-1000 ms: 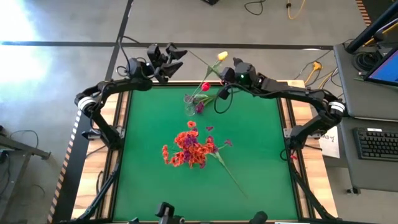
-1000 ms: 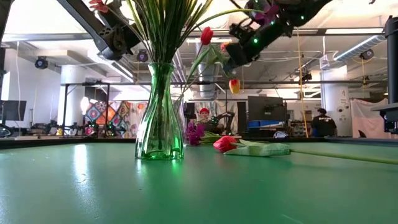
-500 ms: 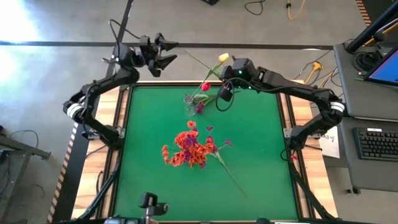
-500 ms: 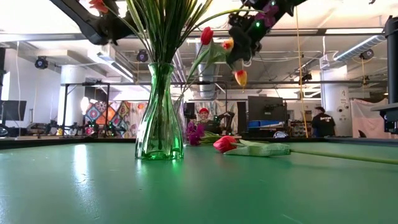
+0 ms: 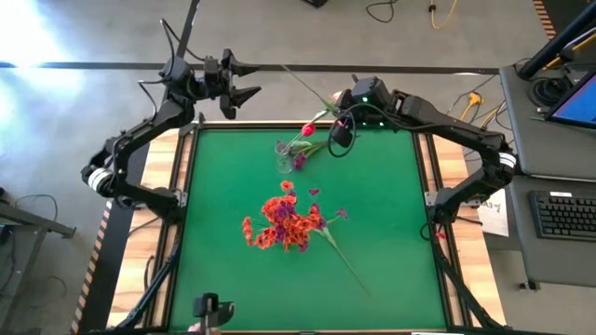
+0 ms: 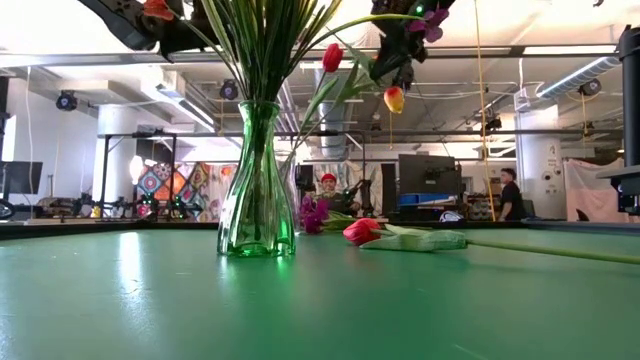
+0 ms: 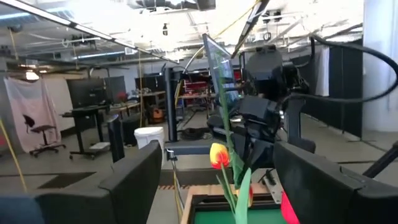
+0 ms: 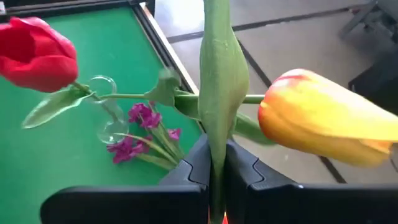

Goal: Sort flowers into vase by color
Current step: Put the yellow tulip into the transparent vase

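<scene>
My right gripper point(image 5: 340, 130) hovers over the table's far edge, shut on a yellow tulip point(image 8: 323, 124). The tulip's head point(image 6: 393, 98) hangs down beside the fingers. Its long stem point(image 5: 303, 82) points out past the far edge. Just below stands the small clear vase point(image 5: 284, 158), with a pink-red tulip point(image 5: 307, 129) in it and purple sprays point(image 8: 140, 115) beside it. Orange-red and purple sprays point(image 5: 284, 221) fill a taller green-tinted vase point(image 6: 257, 180) mid-table. My left gripper point(image 5: 237, 88) is open, raised beyond the far-left corner. My right gripper pinches the yellow tulip's green stem and leaf point(image 8: 214, 146) between its two fingers, close to the flower head. The stem lies across the fingers. The flower is lifted clear of the table, with its head drooping below the gripper and its long stem sticking out free.
A pink-red tulip point(image 6: 365, 232) lies flat on the green mat point(image 5: 391, 233) right of the tall vase, its stem point(image 5: 346, 265) running toward the near right. The mat's left and right sides are bare. People move in the room beyond the table.
My left arm has drawn back from the yellow tulip's stem, toward the far left and beyond the table edge. My right gripper has turned with the yellow tulip, and the tulip's head has risen higher above the small vase.
</scene>
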Controlling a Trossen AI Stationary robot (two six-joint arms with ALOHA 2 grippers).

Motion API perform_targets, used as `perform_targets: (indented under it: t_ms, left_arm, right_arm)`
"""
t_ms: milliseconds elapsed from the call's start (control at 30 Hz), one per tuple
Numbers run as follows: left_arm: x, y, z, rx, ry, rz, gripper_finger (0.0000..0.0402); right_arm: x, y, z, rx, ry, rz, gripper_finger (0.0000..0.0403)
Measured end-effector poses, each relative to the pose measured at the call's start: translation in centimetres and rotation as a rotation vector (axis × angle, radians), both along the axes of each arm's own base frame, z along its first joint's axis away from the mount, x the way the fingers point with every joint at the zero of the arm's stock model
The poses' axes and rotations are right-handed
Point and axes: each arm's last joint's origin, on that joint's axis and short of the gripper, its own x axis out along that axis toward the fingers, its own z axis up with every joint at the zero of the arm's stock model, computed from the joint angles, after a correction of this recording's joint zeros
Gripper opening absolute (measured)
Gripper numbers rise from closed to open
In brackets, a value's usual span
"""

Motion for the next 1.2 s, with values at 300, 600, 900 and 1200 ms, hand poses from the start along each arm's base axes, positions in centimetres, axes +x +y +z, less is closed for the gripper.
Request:
perform_targets:
  t_ms: [300,600,900,1200]
  left_arm:
    - [-0.8,-1.3,0.9,0.033,0.023,0.004,0.0292]
    - [-0.4,-2.4,1.5,0.031,0.011,-0.036,0.0292]
    - [0.6,-3.8,5.8,0.068,0.03,-0.13,0.0291]
    - [0.3,-5.1,8.7,0.178,0.296,0.191,0.0285]
  right_arm:
    - [-1.8,0.9,2.4,0.097,0.076,-0.041,0.0013]
    - [-3.9,2.0,6.3,0.136,0.07,-0.075,0.0013]
    - [-4.1,1.4,9.1,-0.048,0.233,-0.196,0.0013]
    - [1.0,-2.3,7.2,-0.479,0.691,-0.224,0.0013]
